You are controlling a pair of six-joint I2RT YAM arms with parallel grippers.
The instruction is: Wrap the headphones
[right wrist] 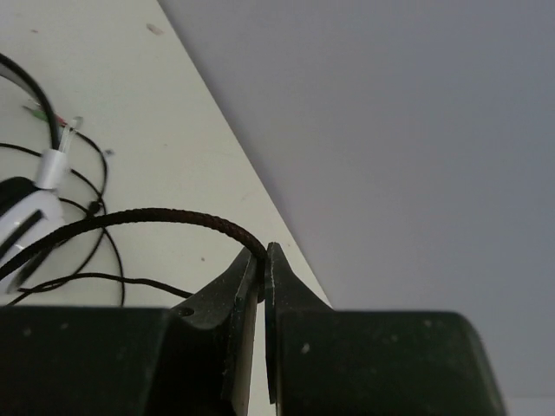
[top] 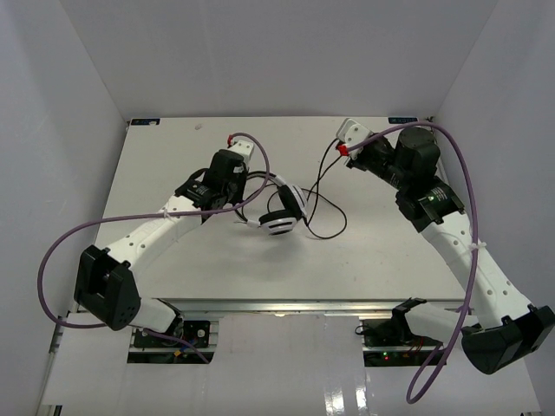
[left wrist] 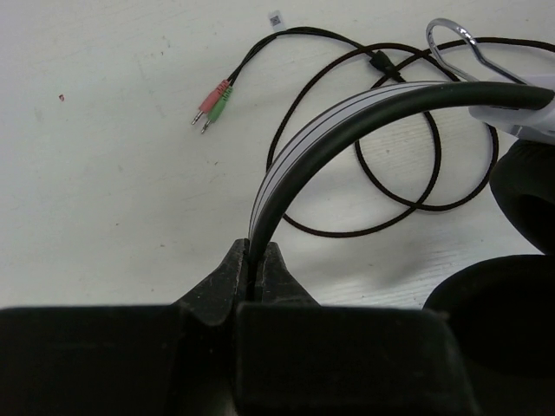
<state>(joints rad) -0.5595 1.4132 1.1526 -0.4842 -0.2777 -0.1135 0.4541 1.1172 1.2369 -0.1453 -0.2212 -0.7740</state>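
The white headphones [top: 284, 211] with black ear pads lie at the table's middle. My left gripper [top: 249, 178] is shut on their headband [left wrist: 347, 121], whose arch rises from between its jaws in the left wrist view. The thin black cable [top: 328, 201] loops on the table to the right of the headphones, and its pink and green plugs [left wrist: 212, 102] lie on the table. My right gripper [top: 349, 152] is shut on the braided cable [right wrist: 156, 217], held raised near the table's far right. The headphones also show in the right wrist view [right wrist: 26, 217].
The white table [top: 173, 156] is boxed in by white walls at the back and both sides. Thick purple arm cables [top: 468, 199] arc over both arms. The table's far edge [right wrist: 260, 199] runs close beside the right gripper.
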